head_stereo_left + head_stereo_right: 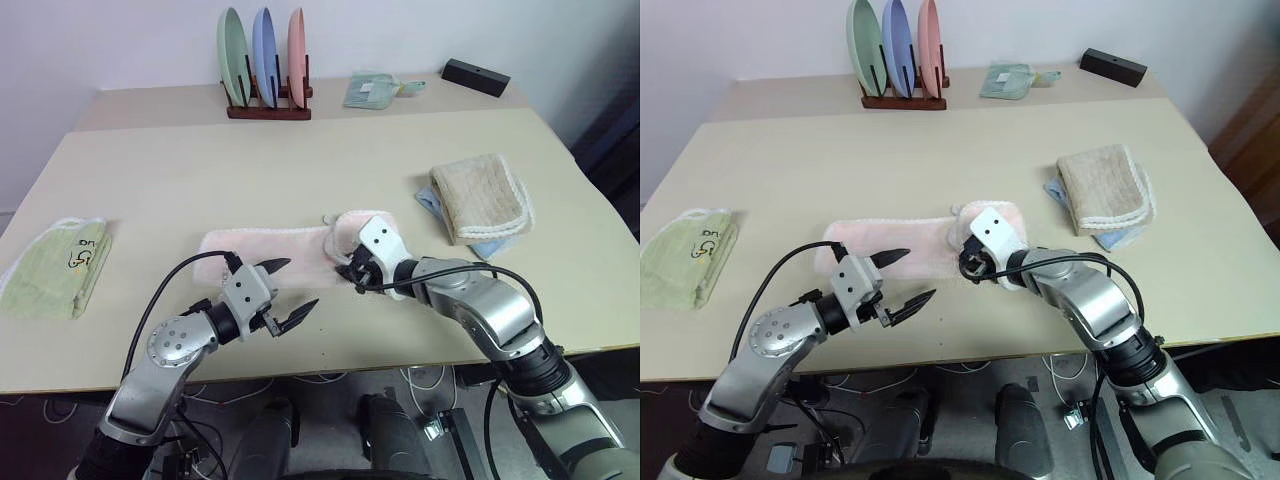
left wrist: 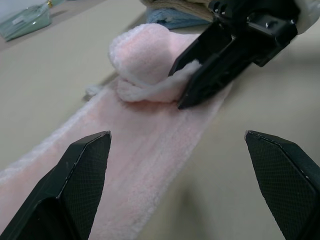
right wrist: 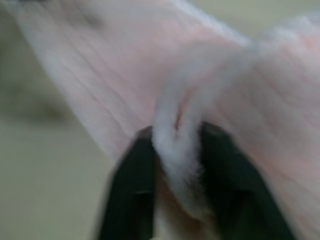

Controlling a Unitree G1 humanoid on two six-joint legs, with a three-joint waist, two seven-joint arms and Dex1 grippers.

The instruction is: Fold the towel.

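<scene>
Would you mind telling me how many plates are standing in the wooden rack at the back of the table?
3, upright side by side in the rack: the green plate at the robot's left, the blue plate in the middle, the pink plate at the right. None appears hidden.

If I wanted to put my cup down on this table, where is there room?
Plenty: the wide bare stretch between the plate rack and the pink towel, or between the green towel and the pink one. It is crowded around the right gripper, the left gripper and the beige towel.
</scene>
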